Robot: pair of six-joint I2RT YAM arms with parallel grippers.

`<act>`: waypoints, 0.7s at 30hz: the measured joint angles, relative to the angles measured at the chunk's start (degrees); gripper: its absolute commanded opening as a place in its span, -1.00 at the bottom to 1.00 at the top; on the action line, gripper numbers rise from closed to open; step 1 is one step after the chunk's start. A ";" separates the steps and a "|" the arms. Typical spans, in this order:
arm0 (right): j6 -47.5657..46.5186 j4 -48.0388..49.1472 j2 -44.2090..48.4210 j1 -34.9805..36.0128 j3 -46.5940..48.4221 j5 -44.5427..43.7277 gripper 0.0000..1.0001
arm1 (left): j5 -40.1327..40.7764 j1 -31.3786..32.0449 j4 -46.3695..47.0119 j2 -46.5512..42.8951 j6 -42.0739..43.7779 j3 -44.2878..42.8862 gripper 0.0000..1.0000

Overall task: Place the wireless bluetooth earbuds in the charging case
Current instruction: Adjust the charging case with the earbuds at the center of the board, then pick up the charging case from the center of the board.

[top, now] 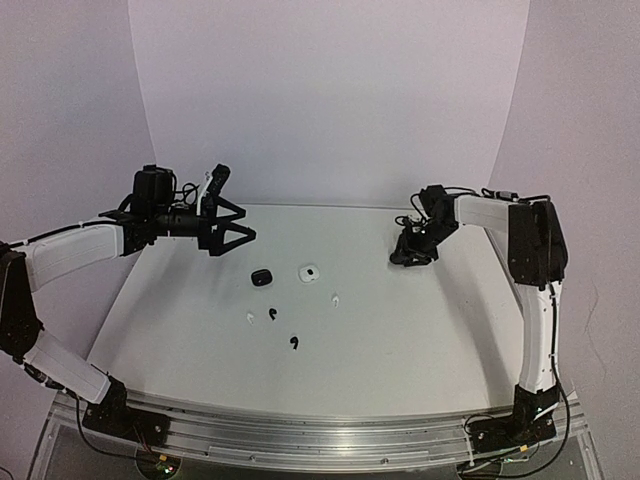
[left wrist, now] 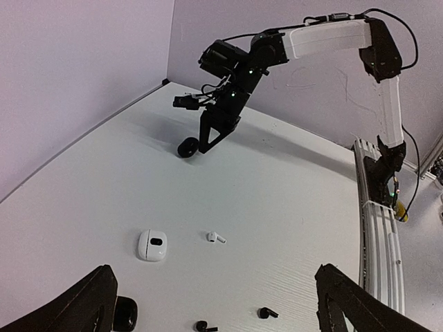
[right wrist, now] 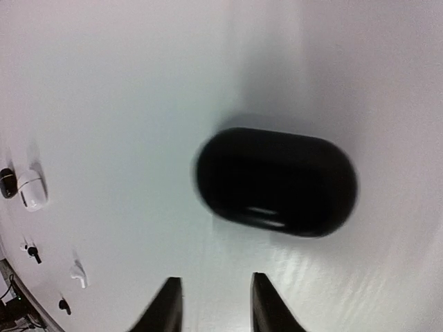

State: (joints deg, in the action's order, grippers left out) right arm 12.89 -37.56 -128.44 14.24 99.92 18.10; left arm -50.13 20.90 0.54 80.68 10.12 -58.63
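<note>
Right claw [right wrist: 211, 285] stood part open, nothing between its fingers [right wrist: 166, 308]. A black case [right wrist: 277, 181] lay just past them, well right of the white case [top: 309, 272] and blurred in the wrist view. Left claw [top: 238, 226] hung wide apart and empty, up and left of the white case. A second black case [top: 261, 277] sat just left of the white case. On the table [top: 420, 330] we counted four loose buds, all on the near side of the white case: two white buds [top: 335, 298] and two black buds [top: 272, 314]. We couldn't tell whether any lid was open.

Risks as we judged them:
- buds tiny and curved, so a pinch off centre could squirt one away
- cases light and unclamped, so pressing a bud in could shove the case
- black case by the right claw well apart from the buds, so a long carry and a possible drop
- a bud could be put in the wrong case
</note>
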 measured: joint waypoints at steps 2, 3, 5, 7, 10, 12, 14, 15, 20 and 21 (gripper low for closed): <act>0.55 -0.41 0.29 3.06 3.33 -0.87 0.25 | 0.48 -0.24 0.09 0.00 -1.07 0.36 0.98; 1.28 -0.40 0.30 4.79 5.26 -1.45 0.45 | 0.78 -0.40 0.11 0.00 -1.76 0.56 0.98; 3.04 0.13 0.30 8.20 8.96 -3.05 0.86 | 1.61 -0.97 0.08 0.00 -3.31 0.83 0.99; 5.19 0.59 0.30 11.91 12.48 -5.02 0.97 | 2.78 -1.52 0.05 0.00 -4.50 1.03 0.99; 7.84 0.51 -0.83 17.46 17.91 -10.11 0.97 | 4.50 -2.17 0.30 -0.02 -5.54 1.38 0.99; 9.12 0.94 -2.60 20.76 21.90 -13.94 0.97 | 5.18 -2.29 0.58 -0.02 -5.75 1.99 0.99; 10.11 1.36 -4.68 23.77 24.64 -17.68 0.97 | 5.33 -2.29 0.54 -0.02 -5.84 2.50 0.99; 10.49 1.54 -5.93 25.08 25.34 -19.51 0.97 | 5.34 -2.31 0.57 -0.04 -5.88 2.70 0.99; 10.07 1.23 -11.05 28.66 26.00 -24.80 0.97 | 5.35 -2.32 0.65 -0.09 -5.87 3.47 0.99; 9.68 1.00 -12.37 28.96 26.39 -25.61 0.97 | 5.35 -2.32 0.72 -0.14 -5.88 3.63 0.99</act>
State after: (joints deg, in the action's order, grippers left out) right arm 22.57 -36.56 -140.81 43.20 126.31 -7.50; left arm -44.78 18.59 1.26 80.55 4.25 -55.00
